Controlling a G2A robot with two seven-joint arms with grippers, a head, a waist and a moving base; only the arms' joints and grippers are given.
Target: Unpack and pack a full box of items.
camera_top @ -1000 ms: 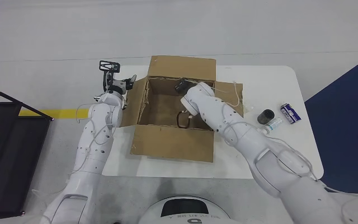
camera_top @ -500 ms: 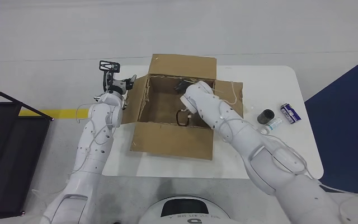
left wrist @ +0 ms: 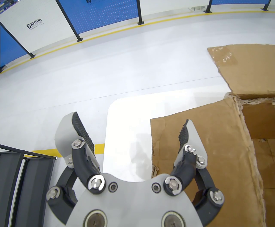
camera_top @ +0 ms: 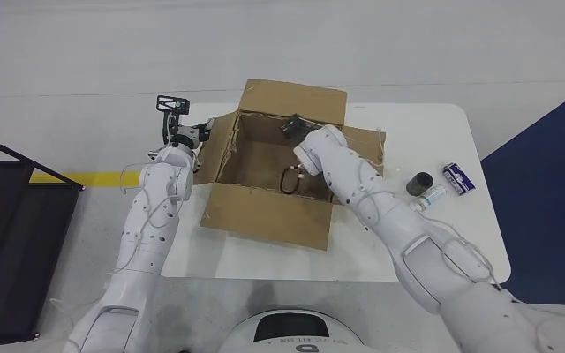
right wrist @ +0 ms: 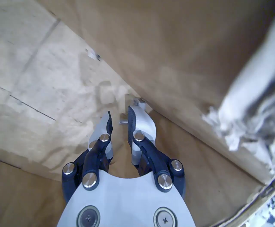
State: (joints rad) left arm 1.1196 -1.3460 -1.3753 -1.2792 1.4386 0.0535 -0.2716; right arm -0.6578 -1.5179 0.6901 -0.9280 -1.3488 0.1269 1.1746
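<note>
Right tool [right wrist: 119, 111] narrow, inside box [right wrist: 171, 53] | left tool [left wrist: 130, 117] wide, over flap [left wrist: 214, 133] | dark cylinder [camera_top: 418, 184] on table [camera_top: 441, 251]

- Top view: bright, even overhead light. The pale floor [camera_top: 265, 44] and white table [camera_top: 441, 123] look flat, and the cardboard box [camera_top: 265, 221] throws only a faint shadow at its near edge. Its inside is dimmer than its flaps.
- Left wrist view: a soft sheen lies on the table [left wrist: 126, 133] ahead of my left gripper [left wrist: 130, 117]. The yellow floor line [left wrist: 150, 20] bows with the wide lens.
- Right wrist view: the box floor [right wrist: 38, 86] is washed pale and the box wall [right wrist: 171, 53] is darker. A white-grey mass [right wrist: 247, 120] at the edge is too blurred to name.
</note>
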